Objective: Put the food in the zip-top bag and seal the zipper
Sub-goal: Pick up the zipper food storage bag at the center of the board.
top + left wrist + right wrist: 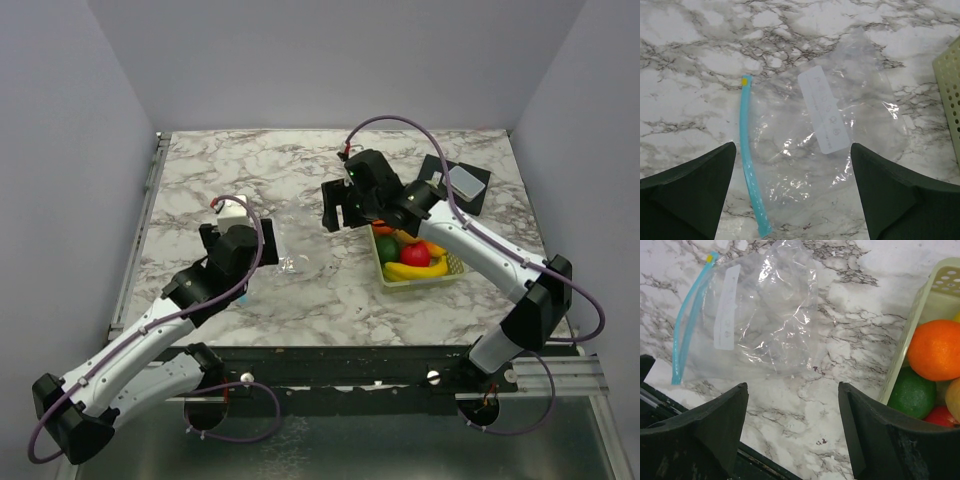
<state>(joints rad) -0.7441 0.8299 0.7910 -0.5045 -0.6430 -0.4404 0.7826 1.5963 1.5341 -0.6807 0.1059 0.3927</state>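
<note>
While flat on table (685, 45), zip-top bag (840, 100) clear, crinkled, zipper (747, 160) blue; left gripper (792, 150), right gripper (792, 387) released.

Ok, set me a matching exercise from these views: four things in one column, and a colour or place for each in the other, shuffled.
Things:
1. zip-top bag
2. zipper
3. basket
4. orange fruit

Descriptions:
a. light blue strip
b. lies inside the basket
c. clear plastic, lying on the marble table
d. pale yellow-green, perforated

Pairs: 1-c, 2-a, 3-d, 4-b
</note>
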